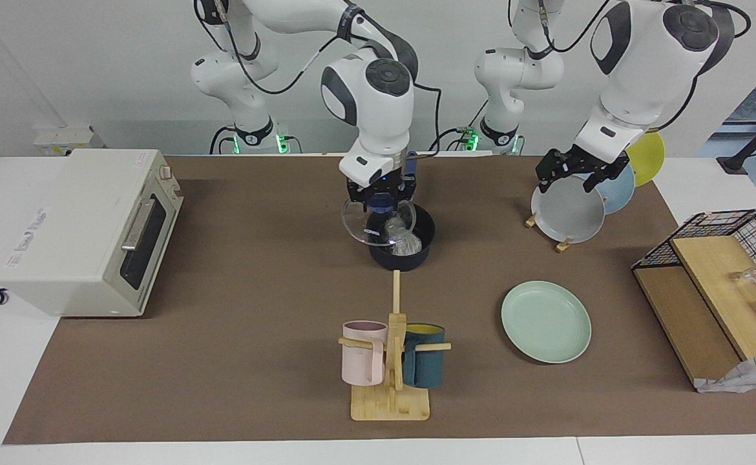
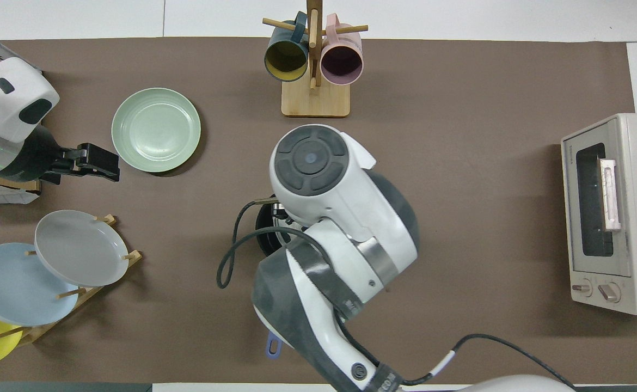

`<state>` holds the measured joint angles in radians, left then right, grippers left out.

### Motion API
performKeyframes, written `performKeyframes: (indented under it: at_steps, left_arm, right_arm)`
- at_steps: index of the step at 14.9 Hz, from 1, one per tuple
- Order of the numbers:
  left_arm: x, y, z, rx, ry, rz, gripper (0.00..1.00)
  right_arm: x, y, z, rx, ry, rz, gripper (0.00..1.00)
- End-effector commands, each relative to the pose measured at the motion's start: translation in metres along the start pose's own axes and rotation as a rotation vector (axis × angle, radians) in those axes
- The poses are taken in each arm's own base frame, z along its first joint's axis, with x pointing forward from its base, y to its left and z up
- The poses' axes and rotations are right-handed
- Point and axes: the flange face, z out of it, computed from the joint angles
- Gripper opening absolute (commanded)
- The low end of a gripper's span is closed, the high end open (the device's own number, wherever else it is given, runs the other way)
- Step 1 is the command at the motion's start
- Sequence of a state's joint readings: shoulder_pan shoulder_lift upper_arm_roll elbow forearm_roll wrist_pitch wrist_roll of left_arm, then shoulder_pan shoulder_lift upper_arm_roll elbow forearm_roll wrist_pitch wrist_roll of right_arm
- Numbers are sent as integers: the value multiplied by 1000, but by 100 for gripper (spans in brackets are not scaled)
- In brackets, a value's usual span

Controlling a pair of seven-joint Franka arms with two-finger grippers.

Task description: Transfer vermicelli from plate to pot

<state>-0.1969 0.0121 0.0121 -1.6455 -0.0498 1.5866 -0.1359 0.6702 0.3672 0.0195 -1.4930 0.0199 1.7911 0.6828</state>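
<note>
The dark navy pot (image 1: 402, 253) stands mid-table, and whitish vermicelli (image 1: 406, 241) lies inside it. My right gripper (image 1: 382, 197) is right over the pot, shut on the blue knob of a clear glass lid (image 1: 360, 226) that hangs in the air. In the overhead view the right arm covers most of the pot (image 2: 263, 239); only part of its dark rim and the end of its blue handle (image 2: 273, 346) show. The mint-green plate (image 1: 546, 321) (image 2: 156, 129) lies bare, farther from the robots, toward the left arm's end. My left gripper (image 1: 567, 177) (image 2: 99, 164) waits open in the air between the plate and the plate rack.
A wooden rack holds a grey plate (image 1: 567, 210), a light blue plate (image 1: 618, 188) and a yellow plate (image 1: 646, 157). A mug tree (image 1: 393, 361) holds pink and teal mugs. A toaster oven (image 1: 87, 229) stands at the right arm's end, and a wire basket with boards (image 1: 714, 284) at the left arm's end.
</note>
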Motion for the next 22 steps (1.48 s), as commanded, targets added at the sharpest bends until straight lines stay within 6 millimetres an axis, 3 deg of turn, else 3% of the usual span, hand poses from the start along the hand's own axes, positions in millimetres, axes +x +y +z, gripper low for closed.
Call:
performKeyframes:
  at_steps: [1, 6, 11, 22]
  left_arm:
    - [-7, -15, -4, 24, 11, -10, 100]
    - [-12, -19, -23, 39, 5, -17, 100]
    - [-21, -22, -17, 40, -9, -28, 100]
    - [-24, -19, -16, 43, -12, -21, 100]
  right_arm:
    - [7, -31, 12, 22, 28, 26, 21]
    - [-1, -42, 22, 37, 25, 55, 21]
    - [-3, -36, 45, 21, 0, 60, 21]
    - [1, -20, 53, 2, -25, 76, 23]
